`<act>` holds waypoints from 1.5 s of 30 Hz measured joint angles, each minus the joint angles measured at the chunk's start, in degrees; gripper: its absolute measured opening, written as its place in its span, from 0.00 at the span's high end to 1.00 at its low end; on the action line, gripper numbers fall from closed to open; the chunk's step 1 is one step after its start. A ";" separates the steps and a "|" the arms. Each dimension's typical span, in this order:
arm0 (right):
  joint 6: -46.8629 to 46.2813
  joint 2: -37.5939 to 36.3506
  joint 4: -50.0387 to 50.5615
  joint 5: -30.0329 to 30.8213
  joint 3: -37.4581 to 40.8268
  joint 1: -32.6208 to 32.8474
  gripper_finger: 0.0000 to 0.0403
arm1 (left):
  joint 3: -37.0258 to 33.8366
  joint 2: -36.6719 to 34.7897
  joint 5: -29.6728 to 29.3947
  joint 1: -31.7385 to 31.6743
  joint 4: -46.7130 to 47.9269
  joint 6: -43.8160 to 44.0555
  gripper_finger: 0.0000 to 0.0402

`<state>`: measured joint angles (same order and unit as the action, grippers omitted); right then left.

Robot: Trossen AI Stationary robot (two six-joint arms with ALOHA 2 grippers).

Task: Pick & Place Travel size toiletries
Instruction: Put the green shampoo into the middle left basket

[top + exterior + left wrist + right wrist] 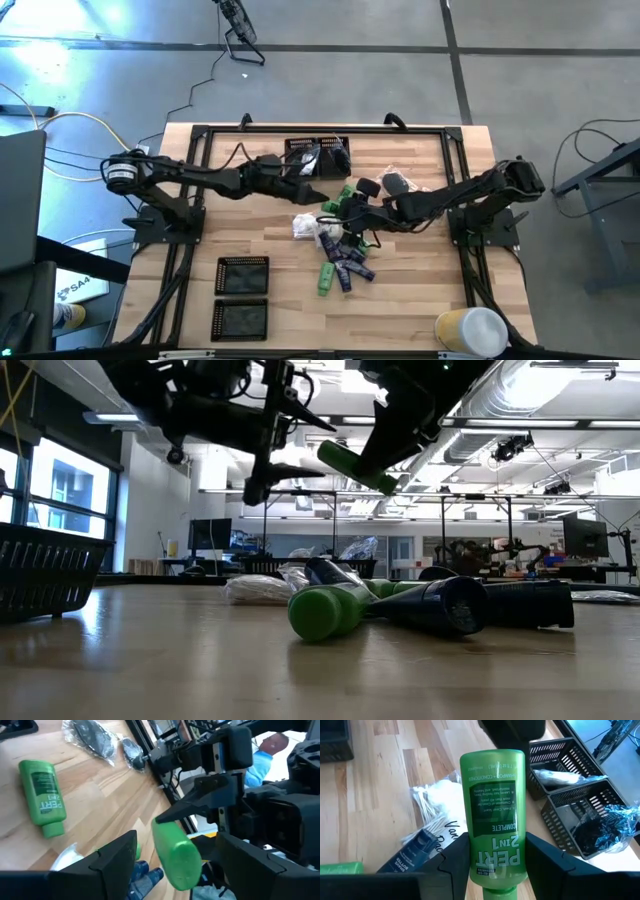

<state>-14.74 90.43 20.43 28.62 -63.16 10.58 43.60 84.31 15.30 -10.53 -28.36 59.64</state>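
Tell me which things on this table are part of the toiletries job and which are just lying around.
Part of the job:
- green tube held in the right gripper
- pile of toiletries
- bagged dark pieces
- left gripper, open

Just lying about:
- yellow-and-white cup
- cables off the table

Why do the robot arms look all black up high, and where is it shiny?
In the low view, bright ceiling lights sit behind the arms, so they show as dark shapes, with the held green tube dim. In the high view, glare washes out the floor's top-left corner; the table is evenly lit.
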 joint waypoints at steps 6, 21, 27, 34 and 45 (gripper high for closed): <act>0.20 0.00 -0.01 -0.03 0.00 -0.53 0.62 | 0.02 0.00 -3.48 1.36 2.61 2.43 0.34; 0.04 0.00 0.39 -0.23 0.02 -1.74 0.62 | 0.02 0.92 -8.84 1.29 0.69 8.15 0.34; -0.05 0.00 0.81 -0.46 0.09 -1.73 0.62 | 0.02 4.66 -8.60 2.01 -3.65 8.53 0.34; -0.39 0.00 0.74 -0.07 0.09 -1.88 0.63 | -0.01 5.84 -6.49 2.15 -6.69 8.52 0.34; -0.40 0.00 -0.45 -1.09 0.09 -4.07 0.63 | -0.01 5.84 -8.31 2.67 -6.68 8.17 0.34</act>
<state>-15.14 90.43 19.98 27.53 -63.07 6.51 43.59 90.15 6.99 -7.86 -35.04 67.81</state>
